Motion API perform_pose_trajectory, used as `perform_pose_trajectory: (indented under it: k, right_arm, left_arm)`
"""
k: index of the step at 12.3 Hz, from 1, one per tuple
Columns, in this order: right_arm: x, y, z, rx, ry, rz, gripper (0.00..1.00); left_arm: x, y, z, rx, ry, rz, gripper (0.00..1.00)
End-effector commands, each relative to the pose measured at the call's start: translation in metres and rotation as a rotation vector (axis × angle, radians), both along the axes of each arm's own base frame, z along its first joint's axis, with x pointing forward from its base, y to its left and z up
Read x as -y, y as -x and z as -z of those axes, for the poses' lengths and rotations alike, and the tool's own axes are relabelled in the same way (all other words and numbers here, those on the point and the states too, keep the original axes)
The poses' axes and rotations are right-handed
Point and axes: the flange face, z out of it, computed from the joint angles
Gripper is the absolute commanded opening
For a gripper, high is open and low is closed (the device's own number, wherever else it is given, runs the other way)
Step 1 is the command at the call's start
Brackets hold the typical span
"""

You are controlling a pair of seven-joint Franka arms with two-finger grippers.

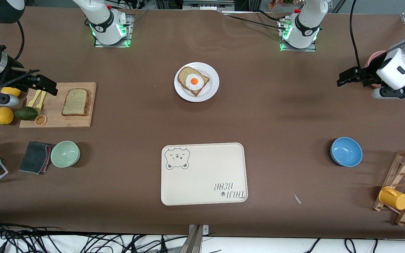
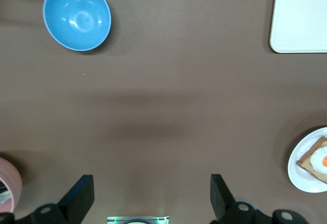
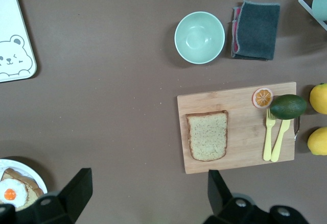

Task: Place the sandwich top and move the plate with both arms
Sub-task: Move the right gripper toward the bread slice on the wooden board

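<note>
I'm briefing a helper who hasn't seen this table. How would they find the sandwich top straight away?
Look toward the right arm's end of the table for the wooden cutting board. The sandwich top lies flat on it, beside a yellow fork and knife. It is a bare speckled slice, unlike the egg-topped bread on the white plate.

Pink bowl [image 2: 7, 183], mostly out of frame.

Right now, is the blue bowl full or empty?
Empty. The blue bowl stands upright on the table, and the left wrist view shows only its bare, shiny inside, with nothing in it.
</note>
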Motion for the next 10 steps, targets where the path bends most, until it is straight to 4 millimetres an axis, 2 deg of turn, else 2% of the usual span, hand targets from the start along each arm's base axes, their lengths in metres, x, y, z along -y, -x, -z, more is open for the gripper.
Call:
perform_pose_trajectory:
  k: [1,7,8,10]
  right_arm:
    - [0.002,0.007,-0.005,-0.004,-0.003,-0.001,1.0]
    - [0.002,0.007,-0.001,-0.013,-0.001,0.011,1.0]
    - [0.001,0.007,-0.001,-0.012,0.002,0.018,1.0]
    - [0.001,0.007,0.0,-0.013,0.005,0.023,1.0]
  left_arm:
    - [-0.011,0.005,-0.015,0.029,-0.066,0.019,1.0]
    - [-0.022,0.006,-0.021,0.045,-0.109,0.013,1.0]
    - [-0.029,0.008,-0.025,0.052,-0.114,-0.001,1.0]
    - [-0.027,0.012,-0.03,0.061,-0.119,0.005,1.0]
